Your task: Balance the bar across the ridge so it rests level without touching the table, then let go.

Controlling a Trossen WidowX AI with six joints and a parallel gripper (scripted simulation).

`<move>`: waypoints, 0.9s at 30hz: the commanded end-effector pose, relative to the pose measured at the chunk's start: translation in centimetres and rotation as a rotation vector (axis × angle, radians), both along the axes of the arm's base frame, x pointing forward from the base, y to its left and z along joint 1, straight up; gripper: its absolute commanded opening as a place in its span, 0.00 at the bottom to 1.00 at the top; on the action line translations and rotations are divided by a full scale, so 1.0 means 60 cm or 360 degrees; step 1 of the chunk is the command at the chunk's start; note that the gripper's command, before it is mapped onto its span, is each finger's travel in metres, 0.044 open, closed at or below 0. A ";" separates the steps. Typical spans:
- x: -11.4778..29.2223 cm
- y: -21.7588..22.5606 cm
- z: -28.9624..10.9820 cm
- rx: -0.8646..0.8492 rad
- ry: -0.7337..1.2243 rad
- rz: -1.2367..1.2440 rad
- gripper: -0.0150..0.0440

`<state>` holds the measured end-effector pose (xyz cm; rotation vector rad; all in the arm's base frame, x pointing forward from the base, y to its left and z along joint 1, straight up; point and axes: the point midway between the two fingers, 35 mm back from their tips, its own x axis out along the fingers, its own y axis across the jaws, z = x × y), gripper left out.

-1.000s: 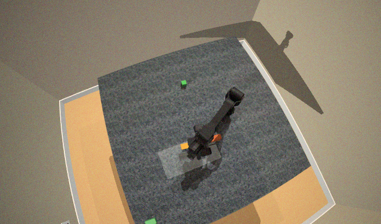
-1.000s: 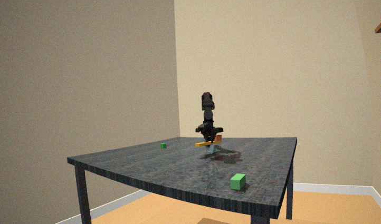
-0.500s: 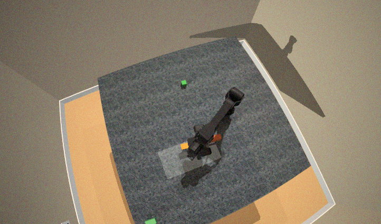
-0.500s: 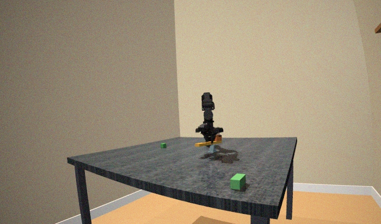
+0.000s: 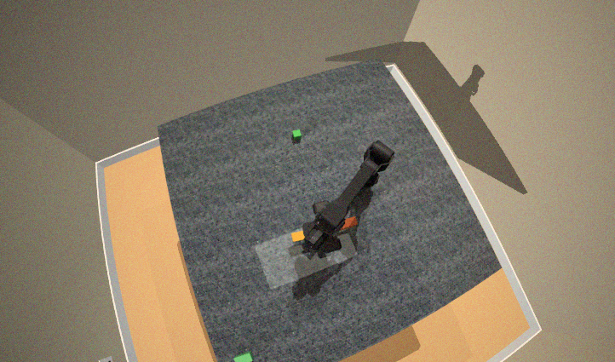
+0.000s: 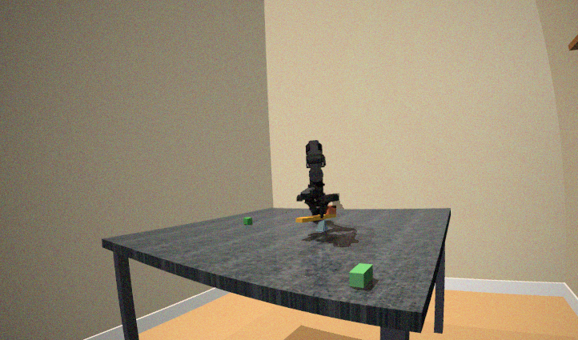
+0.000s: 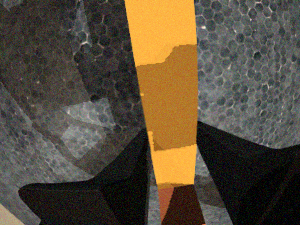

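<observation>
The yellow-orange bar carries a red-orange block at one end. My gripper is shut on the bar, with one finger on each side of it in the wrist view. The bar is off the table and looks nearly level, slanting slightly in the exterior view. The small pale blue ridge stands on the table right below the bar and fingers. Whether the bar touches the ridge cannot be told. The arm hides the ridge and the bar's middle in the top view.
One small green cube lies on the dark table, well away from the bar. A larger-looking green block lies near the table's edge. A paler rectangular patch shows beside the bar.
</observation>
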<state>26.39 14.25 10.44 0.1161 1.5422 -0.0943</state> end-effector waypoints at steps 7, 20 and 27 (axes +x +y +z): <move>0.000 0.000 -0.002 0.0003 0.0001 0.0006 0.25; -0.001 0.000 -0.004 0.0003 0.0001 0.0006 0.25; 0.000 0.000 -0.005 0.0003 0.0001 0.0006 0.25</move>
